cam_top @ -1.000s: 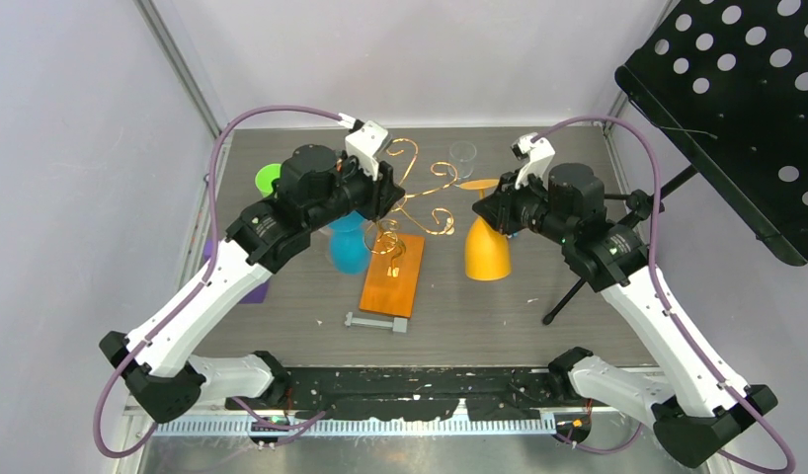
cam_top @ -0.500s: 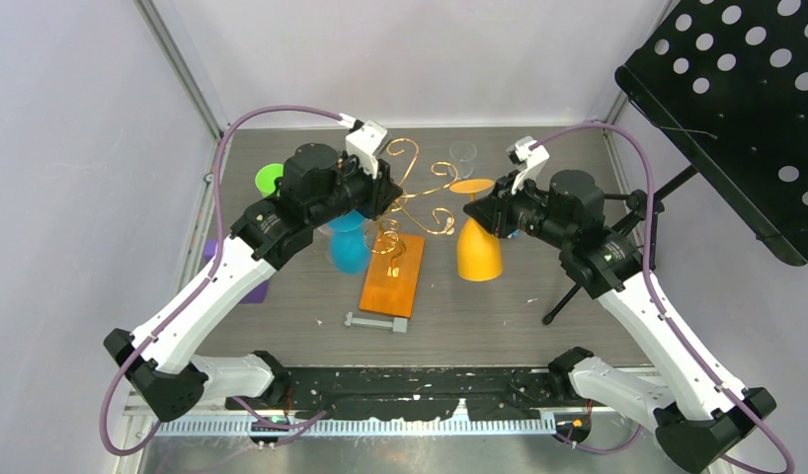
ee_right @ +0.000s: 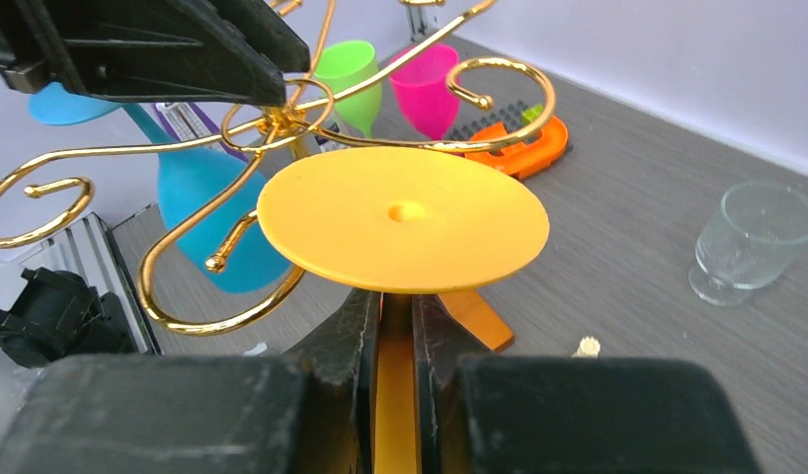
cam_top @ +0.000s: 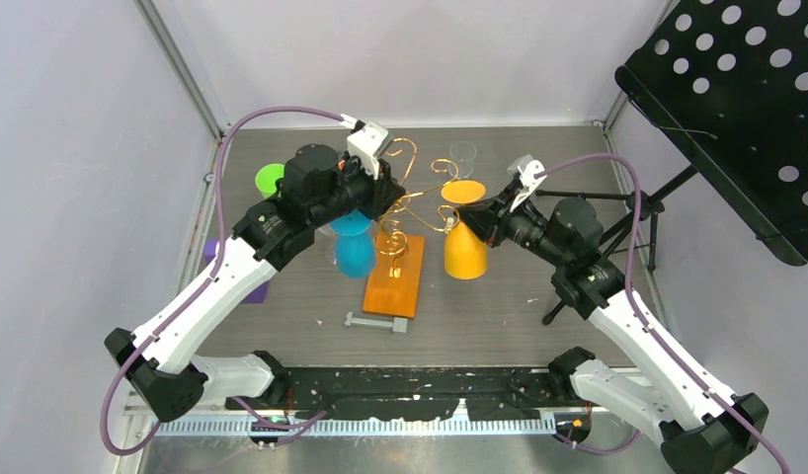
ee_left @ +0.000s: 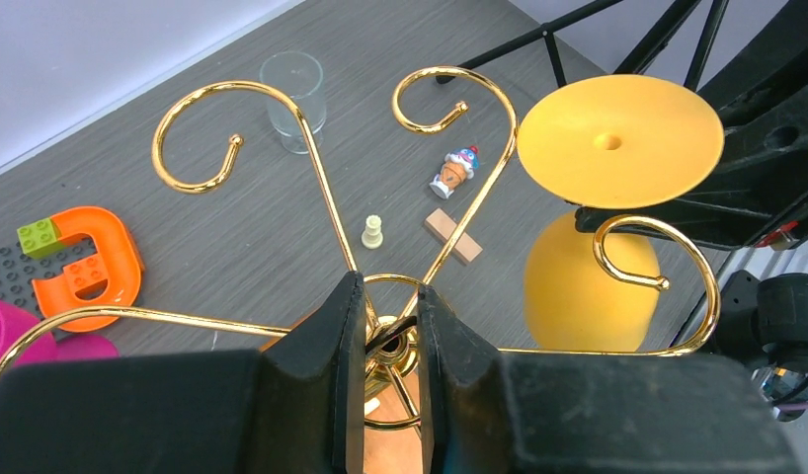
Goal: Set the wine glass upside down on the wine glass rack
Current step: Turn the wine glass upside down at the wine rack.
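Nearest the arm bases, a small grey bar (cam_top: 375,322) lies on the table (cam_top: 499,306), just in front of the flat orange board that carries the rack (cam_top: 390,281). Above that board the left claw (ee_left: 380,326) reaches in from the left, its two fingers pinched together on the rack's twisted gold stem, right where the curly arms fan out. A blue glass (cam_top: 355,254) hangs upside down from the rack, just left of the board, under that arm.

To the right of the rack, the right claw (ee_right: 392,316) is clamped on the thin stem of the yellow wine glass (cam_top: 464,252). It grips just beneath the round foot. The wine glass is upside down, foot on top and bowl hanging below the fingers, close against the rack's right-hand curls. One gold curl crosses in front of its bowl in the left wrist view; whether metal touches glass I cannot tell.

Farther back, a green glass (cam_top: 269,179) sits at the far left and a clear glass (cam_top: 463,153) near the back wall.
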Available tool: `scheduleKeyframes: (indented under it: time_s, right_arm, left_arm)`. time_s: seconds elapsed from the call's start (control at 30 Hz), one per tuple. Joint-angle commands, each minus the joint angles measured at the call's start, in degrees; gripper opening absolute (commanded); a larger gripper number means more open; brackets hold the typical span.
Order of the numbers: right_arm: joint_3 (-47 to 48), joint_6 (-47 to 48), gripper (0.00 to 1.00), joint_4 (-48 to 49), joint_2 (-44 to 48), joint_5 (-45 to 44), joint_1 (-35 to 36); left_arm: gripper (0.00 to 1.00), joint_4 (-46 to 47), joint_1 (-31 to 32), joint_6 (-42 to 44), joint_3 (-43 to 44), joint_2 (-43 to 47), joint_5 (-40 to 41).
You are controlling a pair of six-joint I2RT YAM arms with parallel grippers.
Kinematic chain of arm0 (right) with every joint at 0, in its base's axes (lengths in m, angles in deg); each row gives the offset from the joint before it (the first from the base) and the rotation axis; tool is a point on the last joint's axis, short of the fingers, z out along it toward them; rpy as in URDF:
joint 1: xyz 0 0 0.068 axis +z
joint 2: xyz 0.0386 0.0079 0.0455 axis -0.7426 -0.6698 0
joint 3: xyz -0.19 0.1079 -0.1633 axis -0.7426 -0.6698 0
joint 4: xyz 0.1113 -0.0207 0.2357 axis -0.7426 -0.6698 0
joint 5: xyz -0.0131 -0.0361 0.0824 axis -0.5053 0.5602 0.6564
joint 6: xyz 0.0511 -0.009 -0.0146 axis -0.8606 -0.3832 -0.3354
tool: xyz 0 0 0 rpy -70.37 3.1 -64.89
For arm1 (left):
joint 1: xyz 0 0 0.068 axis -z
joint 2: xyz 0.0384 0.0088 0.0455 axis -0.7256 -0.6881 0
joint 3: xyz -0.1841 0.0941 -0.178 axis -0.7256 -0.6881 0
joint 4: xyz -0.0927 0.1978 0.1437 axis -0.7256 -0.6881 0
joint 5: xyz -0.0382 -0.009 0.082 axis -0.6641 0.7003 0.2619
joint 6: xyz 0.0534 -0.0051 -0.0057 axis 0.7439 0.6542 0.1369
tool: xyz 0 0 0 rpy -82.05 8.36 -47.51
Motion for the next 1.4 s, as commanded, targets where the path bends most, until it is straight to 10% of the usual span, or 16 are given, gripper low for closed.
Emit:
scheduleKeyframes:
  time_s: [0.0, 1.37]
  right_arm:
    - [-2.72, 0.44, 0.06, 15.57, 2.08, 2.22, -0.15]
    - [-9.09, 0.65, 0.06, 40.78, -8.65, 20.7, 1.93]
  left_arm:
    - [0.18, 0.68, -0.09, -0.57, -1.19, 0.24, -0.74]
    - [0.16, 0.25, -0.26, -1.1, -1.05, -0.73, -1.75]
